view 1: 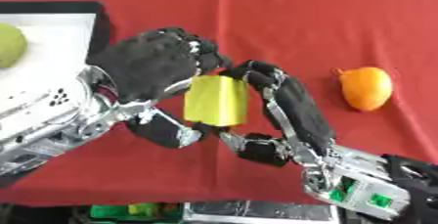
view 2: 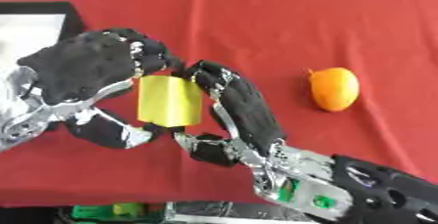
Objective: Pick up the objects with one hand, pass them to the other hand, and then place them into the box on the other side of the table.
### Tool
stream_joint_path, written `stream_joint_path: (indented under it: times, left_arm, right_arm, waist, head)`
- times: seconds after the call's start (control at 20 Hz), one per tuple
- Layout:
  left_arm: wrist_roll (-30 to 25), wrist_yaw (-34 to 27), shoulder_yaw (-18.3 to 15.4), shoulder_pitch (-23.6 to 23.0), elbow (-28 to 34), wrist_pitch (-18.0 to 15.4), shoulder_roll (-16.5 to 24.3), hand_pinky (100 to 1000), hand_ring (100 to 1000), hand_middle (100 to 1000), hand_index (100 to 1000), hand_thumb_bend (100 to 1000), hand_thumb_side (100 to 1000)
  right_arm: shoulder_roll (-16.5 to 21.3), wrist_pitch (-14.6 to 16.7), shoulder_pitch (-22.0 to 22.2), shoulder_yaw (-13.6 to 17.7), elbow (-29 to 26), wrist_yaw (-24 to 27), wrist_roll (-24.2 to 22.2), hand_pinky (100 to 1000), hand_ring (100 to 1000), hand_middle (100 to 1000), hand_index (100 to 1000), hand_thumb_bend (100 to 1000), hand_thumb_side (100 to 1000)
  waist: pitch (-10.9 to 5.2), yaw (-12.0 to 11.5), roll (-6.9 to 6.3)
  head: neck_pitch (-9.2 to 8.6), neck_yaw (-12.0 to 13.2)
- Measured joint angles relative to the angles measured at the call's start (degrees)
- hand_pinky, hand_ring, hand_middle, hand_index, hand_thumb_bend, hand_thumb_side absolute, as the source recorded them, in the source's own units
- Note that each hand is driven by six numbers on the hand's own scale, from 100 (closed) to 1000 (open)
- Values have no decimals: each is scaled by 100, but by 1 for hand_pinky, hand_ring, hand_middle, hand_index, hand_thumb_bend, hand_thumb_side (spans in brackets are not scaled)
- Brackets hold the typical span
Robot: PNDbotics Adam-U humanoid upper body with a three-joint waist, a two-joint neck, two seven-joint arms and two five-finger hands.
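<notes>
green fruit (view 1: 10, 44) cut by left edge; yellow block (view 1: 215, 100) edges hidden under both hands' fingers.

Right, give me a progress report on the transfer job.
Done: a green fruit already lies in the white box on the left. In hand: the yellow block sits between the left hand and right hand, mid-handover. Left: boxing the block, then the orange fruit on the red cloth.

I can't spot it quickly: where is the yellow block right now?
The yellow block sits mid-picture above the red table, held between the left hand and the right hand, with the orange fruit lying farther right.
</notes>
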State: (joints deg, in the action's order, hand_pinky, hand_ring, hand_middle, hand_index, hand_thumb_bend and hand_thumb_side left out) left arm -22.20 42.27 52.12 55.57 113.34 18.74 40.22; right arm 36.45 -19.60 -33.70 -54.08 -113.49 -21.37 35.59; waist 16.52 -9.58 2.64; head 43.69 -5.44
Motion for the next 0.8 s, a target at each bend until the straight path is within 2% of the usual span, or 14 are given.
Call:
stream_joint_path:
  times: [0.15,0.25,0.35,0.45,0.6,0.7,0.8]
  left_arm:
    - [15,39,18,-2,-49,-43,-32,853,778,713,880,367,392]
    - [34,64,30,-9,-71,-68,-36,844,765,688,845,332,385]
    - [55,65,32,-15,-100,-83,-55,827,742,650,798,239,350]
    - [106,41,33,-19,-120,-67,-82,801,705,601,740,106,303]
    - [235,-100,33,-21,-104,2,-85,765,653,544,679,100,269]
    - [317,-228,33,-21,-84,61,-83,748,633,524,650,100,261]
    - [385,-368,32,-21,-67,113,-76,733,612,502,603,100,254]
  right_arm:
    - [13,25,19,0,12,0,-8,140,592,409,513,100,100]
    - [14,39,28,0,14,0,-19,139,591,409,513,100,100]
    - [17,48,39,1,15,0,-25,137,591,409,515,100,100]
    - [27,59,43,4,17,-2,-17,138,591,411,518,100,100]
    - [36,77,44,7,17,-14,-10,143,595,420,532,100,100]
    - [42,90,45,18,17,-44,-21,160,603,431,546,159,100]
    - [46,91,47,32,14,-82,-31,198,620,453,572,276,100]
  waist:
    - [0,2,-4]
    - [0,2,-4]
    - [0,1,-4]
    - [0,1,-4]
    - [0,-3,-3]
    - [0,-7,1]
    - [-1,-13,6]
  head:
    - [0,4]
    - [0,4]
    - [0,5]
    - [0,5]
    - [0,5]
    - [0,5]
    - [0,5]
